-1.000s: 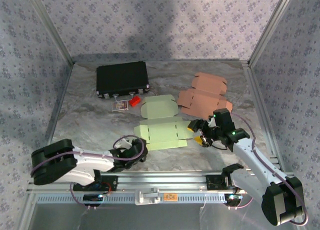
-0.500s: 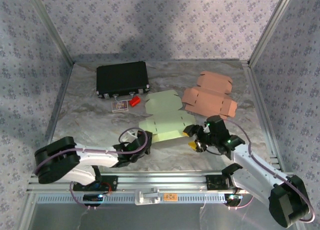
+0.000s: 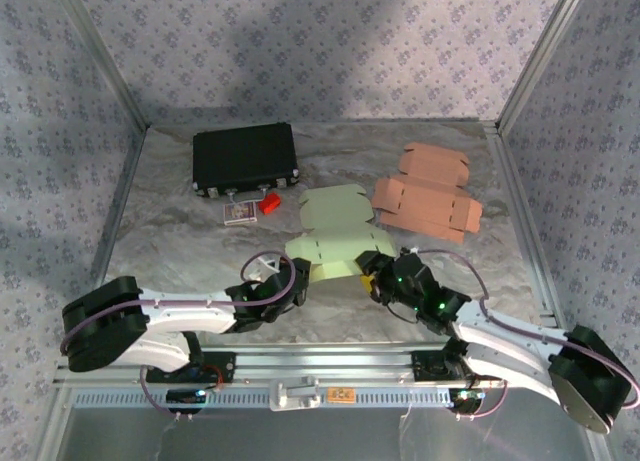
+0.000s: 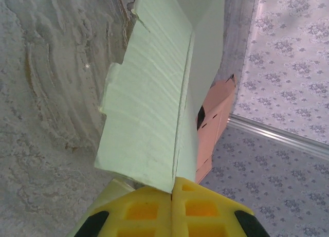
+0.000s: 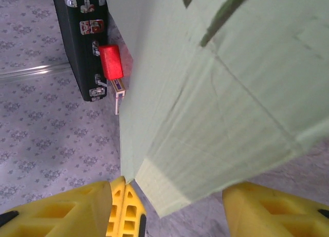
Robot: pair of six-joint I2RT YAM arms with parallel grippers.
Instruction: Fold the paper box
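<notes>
Since a second ago, the green paper box (image 3: 338, 243) has slid right across the counter (image 3: 180, 261). The left pincer (image 3: 288, 281) now clamps its near edge and the right pincer (image 3: 370, 278) straddles it, open. Folding looks begun.

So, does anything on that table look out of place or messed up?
Nothing looks damaged. The green paper box is bent upward, unlike the flat pink box, but the left gripper and right gripper are at its near edge, apparently folding it.

Matt, faintly ribbed paper box (image 4: 149, 119) on smooth marbled table (image 3: 170, 251).
</notes>
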